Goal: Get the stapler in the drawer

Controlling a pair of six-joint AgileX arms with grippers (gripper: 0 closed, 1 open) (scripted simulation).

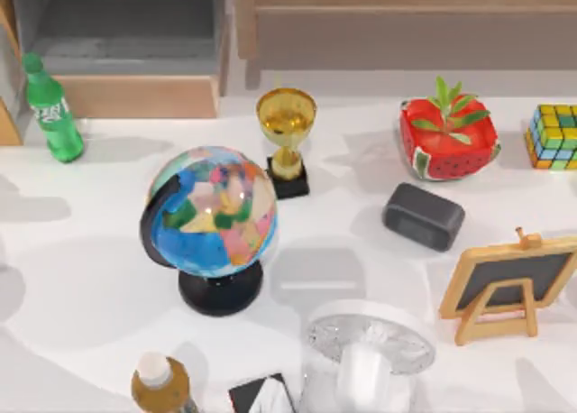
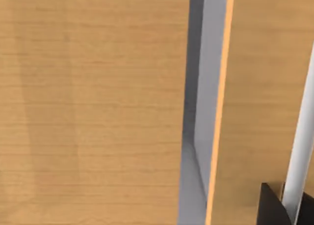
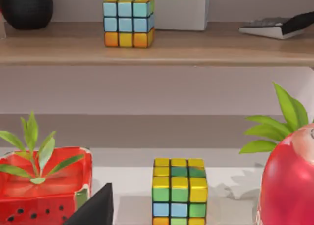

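- A white table (image 1: 81, 287) crowded with small things stood before a brown wooden shelf unit (image 1: 406, 30).
- The left gripper (image 2: 274, 210) showed as a dark corner in its wrist view, close against tan wood panels with a grey gap between them; whether it was released or clenched, I cannot tell.
- The right gripper (image 3: 95, 208) showed as a dark wedge in its wrist view, low over the table between a watermelon planter (image 3: 44, 183) and a colour cube (image 3: 179, 190); its state I cannot tell either.
- The drawer (image 1: 135, 96) stood pulled out at the table's far left, its grey inside open to the top view and its tan front panel facing the table.
- A green bottle (image 1: 52, 106) stood just beside the panel's left end.
- A globe (image 1: 212, 216), a gold trophy (image 1: 287, 138) and a dark grey block (image 1: 424, 216) stood farther out, well apart from the drawer.
- Where the stapler lay, and which way its long axis ran, I cannot tell.
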